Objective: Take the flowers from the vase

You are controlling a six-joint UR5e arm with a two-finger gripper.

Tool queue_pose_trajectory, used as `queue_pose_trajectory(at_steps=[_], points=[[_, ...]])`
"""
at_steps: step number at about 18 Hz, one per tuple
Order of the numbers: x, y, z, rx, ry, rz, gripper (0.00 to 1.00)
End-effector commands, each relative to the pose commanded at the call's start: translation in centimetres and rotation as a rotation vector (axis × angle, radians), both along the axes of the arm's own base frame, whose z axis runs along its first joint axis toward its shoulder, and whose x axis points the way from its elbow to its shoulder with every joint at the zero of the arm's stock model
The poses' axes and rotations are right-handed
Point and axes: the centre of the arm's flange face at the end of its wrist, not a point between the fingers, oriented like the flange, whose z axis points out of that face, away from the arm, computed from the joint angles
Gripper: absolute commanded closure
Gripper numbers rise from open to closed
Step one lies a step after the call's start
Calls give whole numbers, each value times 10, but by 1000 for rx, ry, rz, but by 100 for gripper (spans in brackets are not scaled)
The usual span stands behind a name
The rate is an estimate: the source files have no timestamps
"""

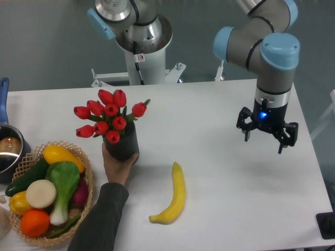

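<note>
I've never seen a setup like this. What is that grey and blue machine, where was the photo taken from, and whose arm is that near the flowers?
This is one photo, taken by a fixed camera looking down at a white table. The grey and blue machine is a robot arm; its two-fingered hand hangs open over the table's right side, holding nothing. The arm at the bottom belongs to a person, whose hand grips a dark vase of red flowers. A banana lies nearby. At left sits a basket of vegetables, and beside it a pot with a blue handle.
</note>
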Motion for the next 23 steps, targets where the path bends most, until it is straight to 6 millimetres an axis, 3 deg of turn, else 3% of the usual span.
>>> queue_pose_trajectory(at_steps=[6, 11, 17, 23], points=[[8, -1, -7, -3, -19, 10, 0], [28, -9, -29, 27, -63, 25, 0], [92, -6, -8, 313, -172, -54, 0], [151, -1, -6, 634, -339, -117, 0]])
